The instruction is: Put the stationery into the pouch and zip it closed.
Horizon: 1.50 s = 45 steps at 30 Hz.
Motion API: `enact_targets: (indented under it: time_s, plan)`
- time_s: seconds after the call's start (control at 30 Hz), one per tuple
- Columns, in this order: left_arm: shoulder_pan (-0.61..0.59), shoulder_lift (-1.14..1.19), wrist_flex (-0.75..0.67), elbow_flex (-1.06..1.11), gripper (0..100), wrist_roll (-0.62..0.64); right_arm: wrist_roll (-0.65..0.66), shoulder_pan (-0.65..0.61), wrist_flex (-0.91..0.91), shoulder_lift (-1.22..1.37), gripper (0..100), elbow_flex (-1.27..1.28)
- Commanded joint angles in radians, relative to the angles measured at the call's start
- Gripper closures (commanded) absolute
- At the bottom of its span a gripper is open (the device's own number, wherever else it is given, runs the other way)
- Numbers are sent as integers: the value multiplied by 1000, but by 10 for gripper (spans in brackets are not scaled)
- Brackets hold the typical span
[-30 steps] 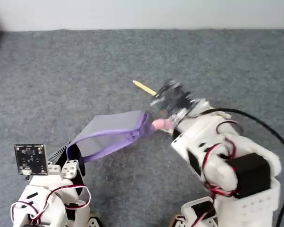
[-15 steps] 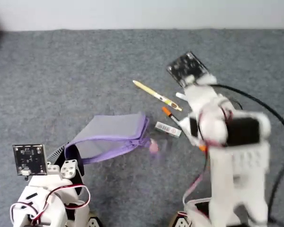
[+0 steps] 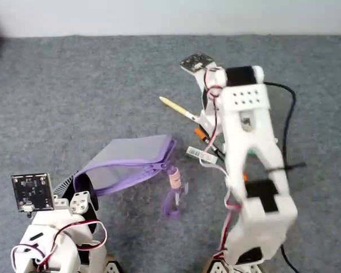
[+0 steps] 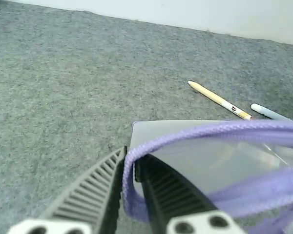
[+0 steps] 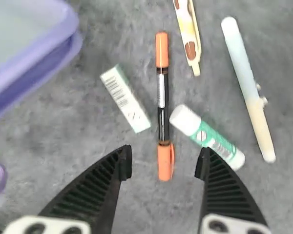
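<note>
Pinching the purple pouch (image 4: 210, 156) by its corded rim, the left gripper (image 4: 129, 163) is closed tight on it. Beside the pouch's open end, the right gripper (image 5: 163, 157) hangs spread wide over an orange-capped marker (image 5: 160, 97). A barcoded box (image 5: 125, 99) lies nearer the pouch, and a glue stick (image 5: 206, 136), pencil (image 5: 187, 31) and pale pen (image 5: 246, 87) lie farther off.

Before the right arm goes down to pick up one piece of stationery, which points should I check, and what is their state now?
1. Grip of the left end effector on the pouch rim: ok, shut on it.
2. Opening of the right end effector: ok, open.
3. Target: ok, the orange marker lies between the jaws.
4. Free space beside the marker: not ok, the eraser and the glue stick lie close on either side.
5. Pouch mouth wide enough: cannot tell.
</note>
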Motion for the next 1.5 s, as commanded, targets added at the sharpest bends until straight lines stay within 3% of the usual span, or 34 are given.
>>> enact_targets:
  time_s: [0.0, 0.2, 0.5, 0.7, 0.8, 1.07, 1.47]
  plan:
    - [0, -5, -15, -38, 988, -8, 26, -16, 12, 128, 794, -170]
    - [3, -5, -15, -38, 988, -8, 26, -47, 12, 314, 794, -327]
    - [-3, -5, -15, -38, 988, -8, 26, -65, -50, 472, 799, -353]
    - [-3, -5, -15, -27, 988, -8, 29, -71, -119, 510, 988, -353]
    - [-3, -5, -15, -21, 988, -8, 66, -65, -116, 522, 989, -353]
    - [-3, -5, -15, -21, 988, -8, 72, -71, 44, 378, 989, -402]
    - [0, -5, -20, -18, 988, -8, 74, -82, 45, 88, 983, -325]
